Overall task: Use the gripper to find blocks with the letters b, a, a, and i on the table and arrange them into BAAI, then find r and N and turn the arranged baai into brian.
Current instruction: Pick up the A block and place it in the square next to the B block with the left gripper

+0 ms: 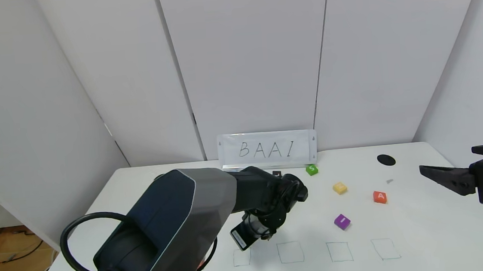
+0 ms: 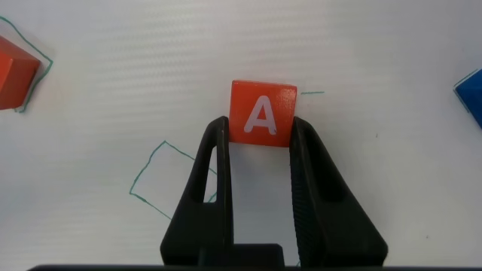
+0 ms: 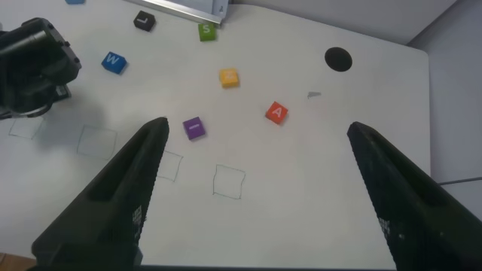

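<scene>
Left gripper [image 2: 260,143] is clenched on an orange-red A block [image 2: 262,113], jaws on both its sides, centre of the left wrist frame; block looks down on the table [image 1: 425,224] just by a green drawn square [image 2: 169,177]. In the head frame that arm sits lower centre over the left end of the row of squares, and its own bulk hides the block there. Another orange-red cube [image 2: 15,71] sits on a square at the upper left edge of the wrist frame; I can't read its letter, so I'd guess B but won't call it. Right gripper [image 3: 256,188] hangs spread wide and empty at the right edge of the head frame, parked. My read: early stage. Second A [image 1: 379,197] and purple I [image 1: 342,221] lie loose, right of centre, well apart from the squares [image 1: 339,251], four of which show bare. Left to do: seat this A, bring the other A and the I, then the r/N swap. No R or N seen in any frame. BAAI sign [image 1: 267,150] stands at the back edge
</scene>
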